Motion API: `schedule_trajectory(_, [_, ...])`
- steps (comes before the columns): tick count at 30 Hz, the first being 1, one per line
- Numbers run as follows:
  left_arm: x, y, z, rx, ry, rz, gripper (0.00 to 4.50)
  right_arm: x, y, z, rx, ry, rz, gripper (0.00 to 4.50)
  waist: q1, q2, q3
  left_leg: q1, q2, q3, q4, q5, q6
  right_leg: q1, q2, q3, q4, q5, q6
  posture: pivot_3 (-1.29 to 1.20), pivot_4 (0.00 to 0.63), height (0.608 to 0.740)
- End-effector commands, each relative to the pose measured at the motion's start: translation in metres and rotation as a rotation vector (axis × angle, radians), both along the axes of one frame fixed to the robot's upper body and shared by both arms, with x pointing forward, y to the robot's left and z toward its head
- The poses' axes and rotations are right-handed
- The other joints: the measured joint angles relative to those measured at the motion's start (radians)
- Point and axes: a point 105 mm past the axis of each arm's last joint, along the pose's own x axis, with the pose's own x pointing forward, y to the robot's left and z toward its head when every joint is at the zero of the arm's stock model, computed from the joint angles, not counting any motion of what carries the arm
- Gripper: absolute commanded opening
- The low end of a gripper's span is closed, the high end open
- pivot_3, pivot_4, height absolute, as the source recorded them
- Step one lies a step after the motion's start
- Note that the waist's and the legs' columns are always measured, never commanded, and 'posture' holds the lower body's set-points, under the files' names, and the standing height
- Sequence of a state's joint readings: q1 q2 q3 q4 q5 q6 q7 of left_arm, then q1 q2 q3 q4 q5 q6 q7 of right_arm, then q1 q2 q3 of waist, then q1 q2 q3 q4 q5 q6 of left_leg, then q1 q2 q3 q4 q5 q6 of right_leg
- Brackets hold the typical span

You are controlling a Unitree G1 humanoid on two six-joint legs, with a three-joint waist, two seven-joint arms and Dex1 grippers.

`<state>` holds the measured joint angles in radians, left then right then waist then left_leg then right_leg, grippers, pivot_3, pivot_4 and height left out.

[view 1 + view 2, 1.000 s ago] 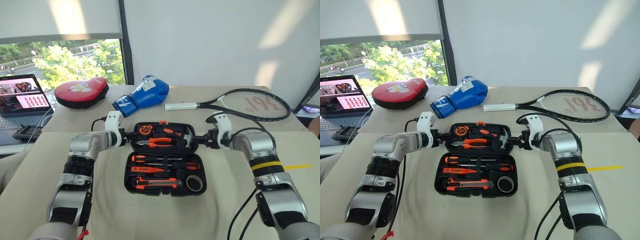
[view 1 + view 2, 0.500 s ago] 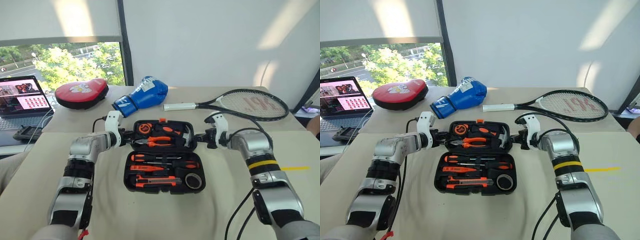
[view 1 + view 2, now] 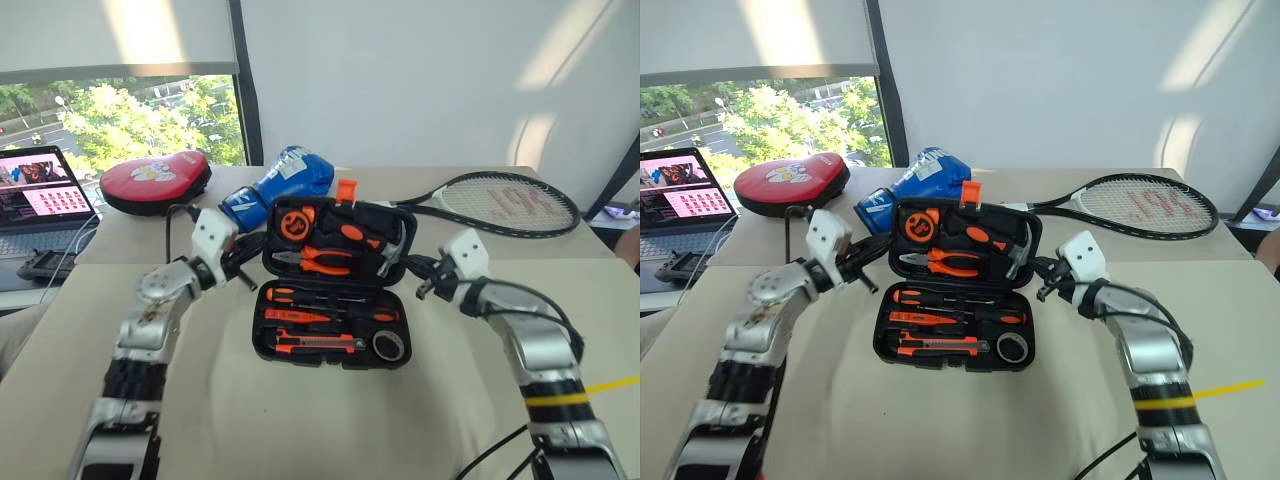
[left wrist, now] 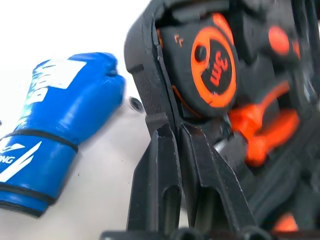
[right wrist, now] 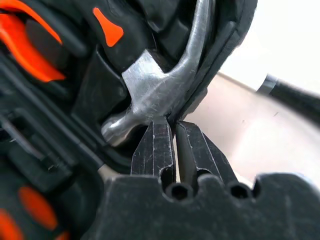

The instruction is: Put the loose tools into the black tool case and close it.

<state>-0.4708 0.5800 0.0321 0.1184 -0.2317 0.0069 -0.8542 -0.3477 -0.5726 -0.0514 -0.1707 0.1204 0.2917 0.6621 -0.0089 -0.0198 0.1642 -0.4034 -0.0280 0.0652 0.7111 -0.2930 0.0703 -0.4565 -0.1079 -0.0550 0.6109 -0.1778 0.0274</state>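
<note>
The black tool case (image 3: 258,342) lies open on the cloth-covered table, its lid (image 3: 404,215) tilted up to about half way. In the base's recesses lie two screwdrivers (image 3: 335,315), a slim tester (image 3: 325,297), the utility knife (image 3: 315,345) and the tape roll (image 3: 390,346). My left gripper (image 3: 258,250) is shut on the lid's left rim, beside the tape measure (image 4: 212,65). On the opposite side my right gripper (image 3: 415,277) is shut on the right rim by the hammer head (image 5: 165,85).
Pliers (image 3: 315,260) sit in the lid, and an orange latch (image 3: 346,190) sticks up from its top edge. Behind the case lie a blue boxing glove (image 3: 285,180), a red pad (image 3: 155,180) and a tennis racket (image 3: 500,205). A laptop (image 3: 40,195) stands far left.
Both grippers closed on the lid's side rims and drew back and up. The lid rose from lying flat to standing tilted over the base.
</note>
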Motion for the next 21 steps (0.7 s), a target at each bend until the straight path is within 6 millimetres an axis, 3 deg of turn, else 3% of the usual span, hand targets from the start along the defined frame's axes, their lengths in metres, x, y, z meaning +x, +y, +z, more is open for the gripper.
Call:
schedule_trajectory(1, [-0.025, -0.013, -0.015, 0.194, -0.073, -0.165, 0.0, -0.035, 0.023, 0.015, -0.13, -0.144, 0.133, 0.01, 0.004, 0.0, 0.0, 0.001, 0.0, 0.0, 0.001, 0.0, 0.0, 0.001, 0.0, 0.0, 0.0, 0.0, 0.0, 0.0, 0.15, 0.74])
schedule_trajectory(5, [-0.033, 0.004, -0.032, 0.27, -0.052, -0.159, 0.0, -0.055, 0.017, -0.001, -0.293, -0.157, 0.149, 0.01, 0.007, 0.0, 0.0, 0.015, 0.0, 0.002, 0.001, -0.001, 0.003, 0.015, -0.002, 0.004, -0.002, 0.0, 0.0, 0.0, 0.15, 0.74])
schedule_trajectory(7, [-0.043, 0.028, -0.043, 0.258, 0.059, -0.131, 0.0, -0.075, 0.001, -0.016, -0.401, -0.087, 0.163, 0.01, 0.009, 0.001, 0.0, 0.021, 0.003, 0.002, 0.001, -0.003, 0.005, 0.021, -0.002, 0.004, -0.002, -0.001, 0.0, 0.0, 0.15, 0.74])
schedule_trajectory(9, [-0.055, 0.041, -0.049, 0.255, 0.135, -0.151, 0.74, -0.086, -0.01, -0.023, -0.424, -0.03, 0.158, 0.8, 0.009, 0.001, -0.001, 0.023, 0.005, 0.002, 0.001, -0.004, 0.006, 0.021, -0.003, 0.005, 0.0, -0.001, -0.001, 0.0, 0.15, 0.74])
schedule_trajectory(13, [-0.061, 0.062, -0.039, 0.099, 0.278, -0.074, 2.01, -0.108, -0.026, -0.028, -0.357, 0.121, 0.131, 1.98, 0.009, 0.0, 0.0, 0.023, 0.008, 0.004, 0.002, -0.006, 0.004, 0.019, -0.001, 0.006, 0.0, -0.002, -0.002, 0.0, 0.15, 0.74])
schedule_trajectory(14, [-0.063, 0.063, -0.038, 0.079, 0.297, -0.073, 2.6, -0.116, -0.029, -0.028, -0.317, 0.186, 0.134, 2.49, 0.012, 0.0, 0.0, 0.021, 0.008, 0.004, 0.004, -0.006, 0.004, 0.019, -0.001, 0.005, 0.0, -0.002, -0.002, 0.0, 0.15, 0.74])
schedule_trajectory(16, [-0.07, 0.064, -0.03, 0.001, 0.377, -0.086, 3.34, -0.134, -0.024, -0.026, -0.255, 0.292, 0.191, 3.06, 0.021, 0.0, 0.0, 0.02, 0.009, 0.003, 0.005, -0.006, 0.005, 0.02, -0.001, 0.005, 0.0, -0.002, -0.003, 0.0, 0.15, 0.74])
schedule_trajectory(17, [-0.074, 0.061, -0.025, -0.045, 0.423, -0.108, 3.64, -0.143, -0.016, -0.023, -0.216, 0.343, 0.24, 3.08, 0.023, 0.0, 0.0, 0.02, 0.009, 0.002, 0.006, -0.006, 0.006, 0.02, -0.002, 0.005, 0.0, -0.002, -0.003, 0.0, 0.15, 0.74])
schedule_trajectory(18, [-0.077, 0.059, -0.021, -0.076, 0.457, -0.125, 3.64, -0.149, -0.011, -0.022, -0.193, 0.376, 0.273, 3.08, 0.024, 0.0, 0.0, 0.02, 0.009, 0.001, 0.005, -0.007, 0.007, 0.02, -0.003, 0.005, 0.0, -0.002, -0.003, 0.0, 0.15, 0.74])
schedule_trajectory(21, [-0.091, 0.046, -0.011, -0.105, 0.531, -0.21, 3.69, -0.175, 0.025, -0.024, -0.117, 0.516, 0.494, 2.36, 0.022, 0.0, 0.0, 0.021, 0.01, 0.001, 0.005, -0.01, 0.012, 0.021, -0.006, 0.006, 0.0, -0.002, -0.003, 0.0, 0.15, 0.74])
